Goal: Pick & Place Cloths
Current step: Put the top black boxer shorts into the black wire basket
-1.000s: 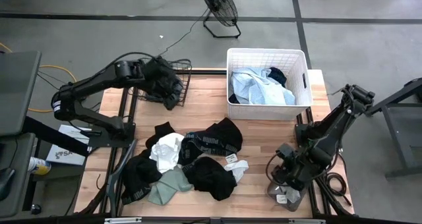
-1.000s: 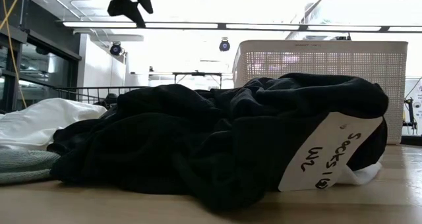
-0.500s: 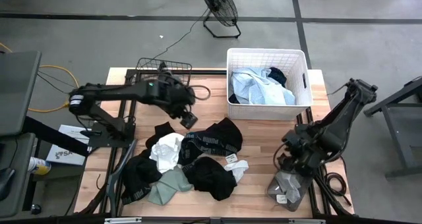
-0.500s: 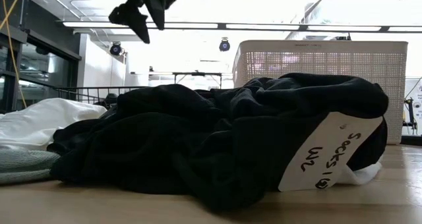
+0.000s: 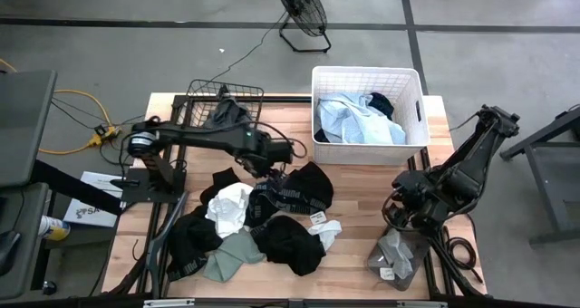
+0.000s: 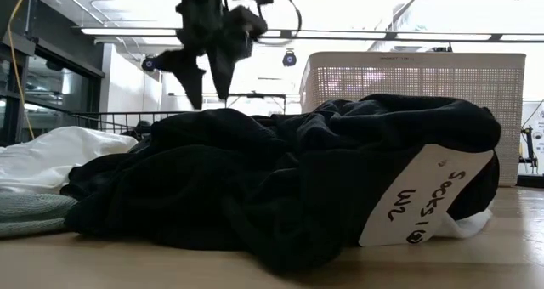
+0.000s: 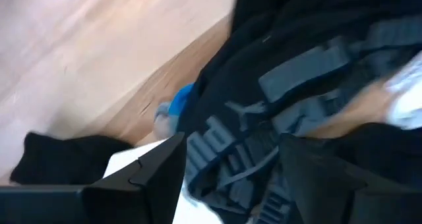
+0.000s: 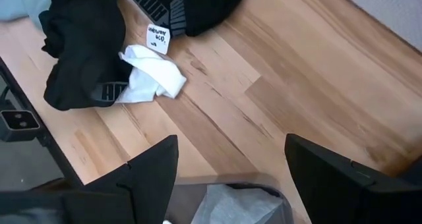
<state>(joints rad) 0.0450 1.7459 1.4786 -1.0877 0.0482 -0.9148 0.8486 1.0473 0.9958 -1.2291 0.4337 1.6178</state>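
Left gripper [image 5: 269,168] above rumpled cloths [image 5: 272,219]

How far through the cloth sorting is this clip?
Partway. Pale blue and dark cloths already lie in the white laundry basket, one in the black wire basket. The left gripper, open, hovers over the table pile. The right gripper waits, open.
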